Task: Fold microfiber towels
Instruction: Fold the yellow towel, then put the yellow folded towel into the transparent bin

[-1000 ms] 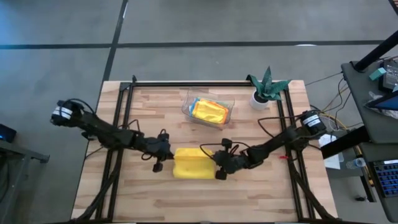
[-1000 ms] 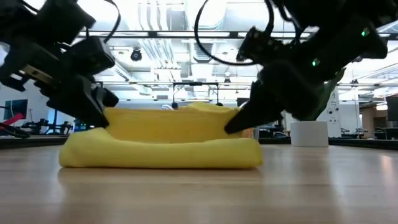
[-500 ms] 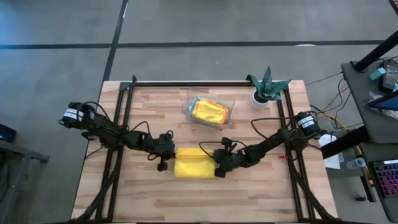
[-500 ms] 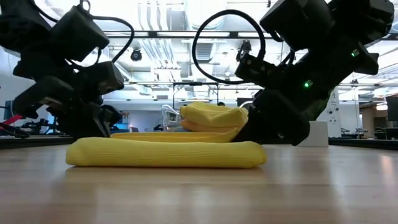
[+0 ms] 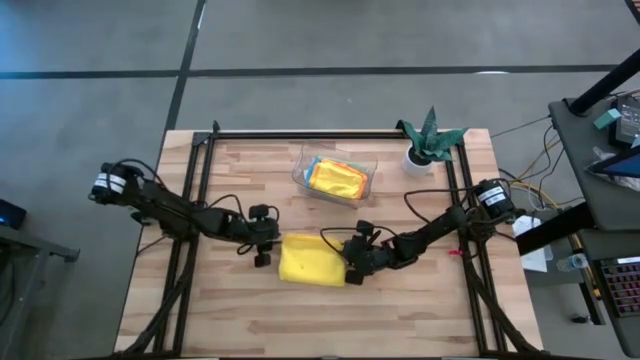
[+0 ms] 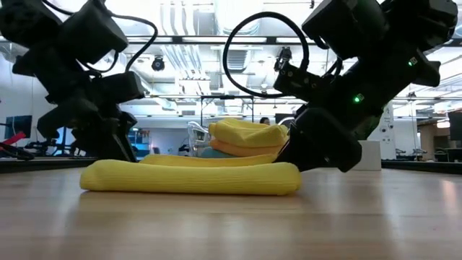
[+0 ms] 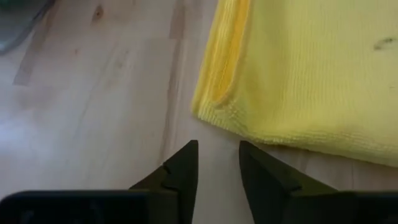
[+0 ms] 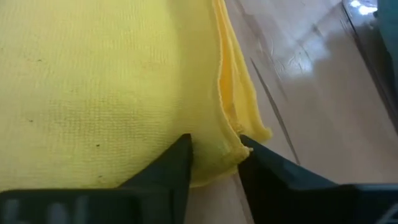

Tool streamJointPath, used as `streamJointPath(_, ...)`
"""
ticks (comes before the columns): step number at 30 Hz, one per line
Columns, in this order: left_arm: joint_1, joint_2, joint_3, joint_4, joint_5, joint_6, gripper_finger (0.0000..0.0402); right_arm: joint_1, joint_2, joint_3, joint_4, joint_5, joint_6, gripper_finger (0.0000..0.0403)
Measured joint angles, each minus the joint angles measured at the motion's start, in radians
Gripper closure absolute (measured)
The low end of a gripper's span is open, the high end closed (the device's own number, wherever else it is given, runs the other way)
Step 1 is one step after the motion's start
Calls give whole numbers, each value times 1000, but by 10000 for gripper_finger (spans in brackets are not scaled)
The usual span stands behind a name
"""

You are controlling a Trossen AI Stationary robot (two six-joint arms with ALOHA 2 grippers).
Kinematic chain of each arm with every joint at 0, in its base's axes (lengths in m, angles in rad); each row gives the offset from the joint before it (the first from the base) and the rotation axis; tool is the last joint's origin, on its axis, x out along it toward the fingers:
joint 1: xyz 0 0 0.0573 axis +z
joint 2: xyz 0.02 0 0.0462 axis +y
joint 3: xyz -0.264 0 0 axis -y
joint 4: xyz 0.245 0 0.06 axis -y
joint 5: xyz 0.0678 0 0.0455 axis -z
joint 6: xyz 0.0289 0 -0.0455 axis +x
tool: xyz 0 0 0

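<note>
A bright yellow towel lies folded flat on the wooden table, also in the low view. My left gripper is low at its left end. Its fingers are a little apart and empty, just short of a towel corner. My right gripper is low at the towel's right end. Its fingers are a little apart on either side of a corner of the towel. The other towels lie folded in the clear tray. My right gripper slants down at a corner on the towel's right edge. One finger is over the towel's top, the other beside the hem over the table. I cannot tell whether they touch the cloth. The towel lies flat on the table.
The clear tray stands far of the middle and holds folded yellow and orange towels. A small green plant in a white pot stands at the far right. Black rails run along the table's left and right sides.
A second ago a layer of the yellow towel stood raised between both grippers. It has come down, and the towel now lies flat and folded. My left gripper has come off the towel's left end and stands just clear of it. My right gripper has sunk low at the right end.
</note>
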Motion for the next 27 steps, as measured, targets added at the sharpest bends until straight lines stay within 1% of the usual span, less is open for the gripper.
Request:
streamJointPath(3,0,-24,10,-41,-4,1,291,0,-6,3,-19,14,0,257)
streamJointPath(8,-5,-98,19,-61,-60,-26,288,0,-37,2,-52,20,-6,215)
streamJointPath(10,-32,-128,30,-57,-120,-43,288,0,-64,2,-79,20,-6,203)
streamJointPath(14,-137,-148,50,-51,-297,-45,288,0,-125,2,-151,21,-3,192)
streamJointPath(16,-179,-148,60,-12,-344,-45,288,1,-151,2,-189,43,3,191)
streamJointPath(18,-211,-149,61,39,-353,-46,288,1,-172,2,-236,71,28,193)
streamJointPath(21,-258,-125,59,143,-353,-52,288,8,-200,2,-251,54,126,198)
streamJointPath(23,-292,-98,59,199,-346,-48,288,32,-213,2,-210,17,205,201)
streamJointPath(24,-304,-84,64,207,-337,-38,288,51,-214,3,-175,5,219,203)
streamJointPath(25,-312,-75,71,208,-324,-29,288,76,-214,4,-138,0,218,205)
streamJointPath(27,-327,-59,87,216,-314,-25,288,119,-200,4,-69,15,162,208)
